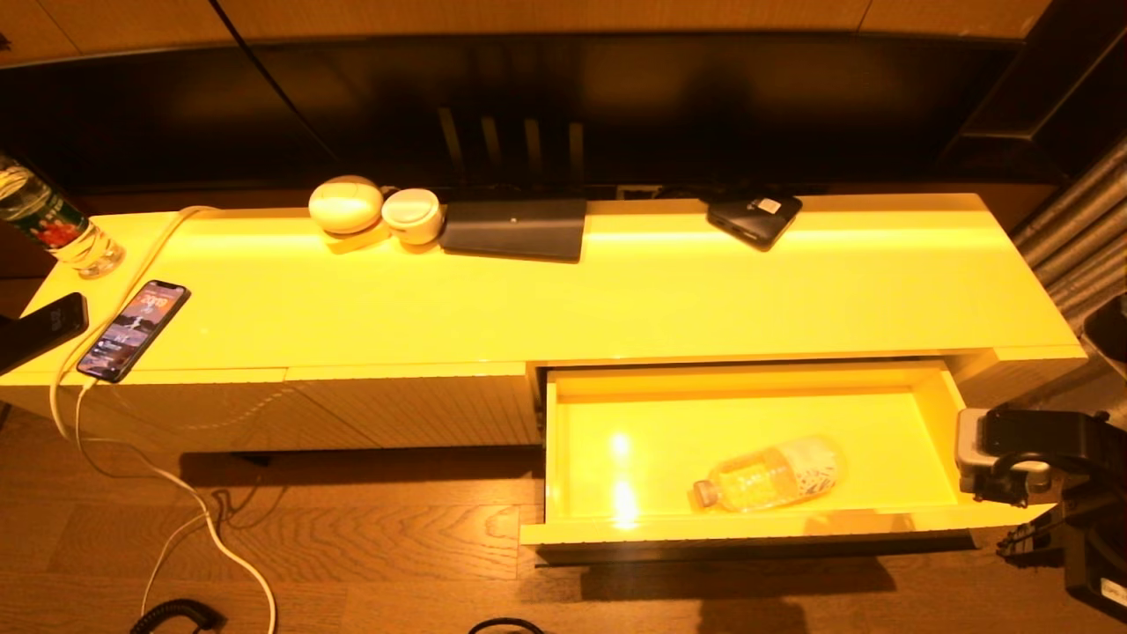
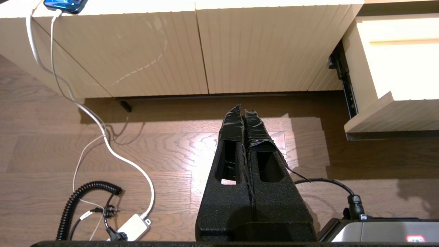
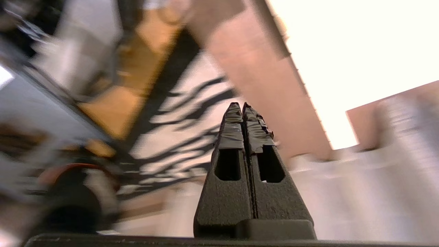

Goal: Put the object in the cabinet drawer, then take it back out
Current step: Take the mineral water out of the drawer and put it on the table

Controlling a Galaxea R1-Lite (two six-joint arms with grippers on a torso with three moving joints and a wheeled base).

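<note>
The clear water bottle (image 1: 768, 476) lies on its side inside the open pale-yellow drawer (image 1: 748, 530), cap toward the left, near the front wall. Nothing grips it. My right arm (image 1: 1012, 458) hangs beside the drawer's right front corner, apart from the bottle. In its wrist view the right gripper (image 3: 242, 105) is shut with nothing between the fingers. My left gripper (image 2: 242, 111) is shut and empty, low over the wooden floor in front of the closed ribbed panels, left of the drawer (image 2: 394, 115). It does not show in the head view.
On the cabinet top (image 1: 660, 291) stand a green-and-red labelled bottle (image 1: 53, 224), two phones (image 1: 132, 330), two white round cases (image 1: 346, 204), a dark flat case (image 1: 515, 229) and a black device (image 1: 755, 218). White and coiled black cables (image 2: 103, 137) lie on the floor.
</note>
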